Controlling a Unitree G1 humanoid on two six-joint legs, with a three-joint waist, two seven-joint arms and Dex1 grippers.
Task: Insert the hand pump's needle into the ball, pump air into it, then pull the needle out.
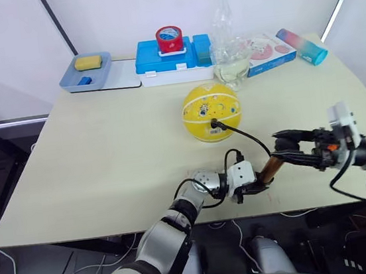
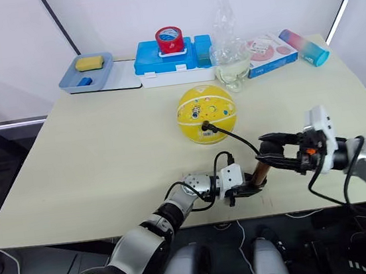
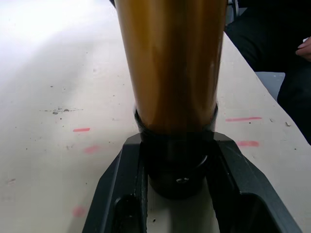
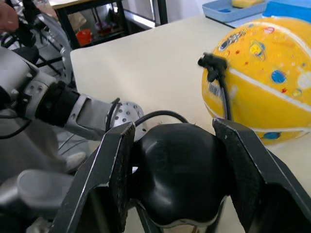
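Observation:
The yellow ball [image 1: 211,112] rests mid-table. A small black fitting [image 1: 215,124] sits against its near side, so the needle's tip is hidden in the ball. The black hose [image 1: 249,135] runs from there to the hand pump [image 1: 270,168], which slants up near the table's front edge. My left gripper [image 1: 250,185] is shut on the pump's black lower cap [image 3: 177,165], below the gold barrel [image 3: 170,63]. My right gripper [image 1: 284,148] is shut on the pump's black handle [image 4: 177,179], with a finger [image 4: 114,170] on each side.
Along the table's back edge stand a blue tray [image 1: 69,81] with a yellow sponge, a blue box [image 1: 153,59] carrying a red tape roll [image 1: 169,39], a clear plastic bag [image 1: 230,57], a flat carton [image 1: 269,53] and a pink-blue bottle [image 1: 301,45]. A person's hand [image 3: 305,48] shows beyond the table's edge.

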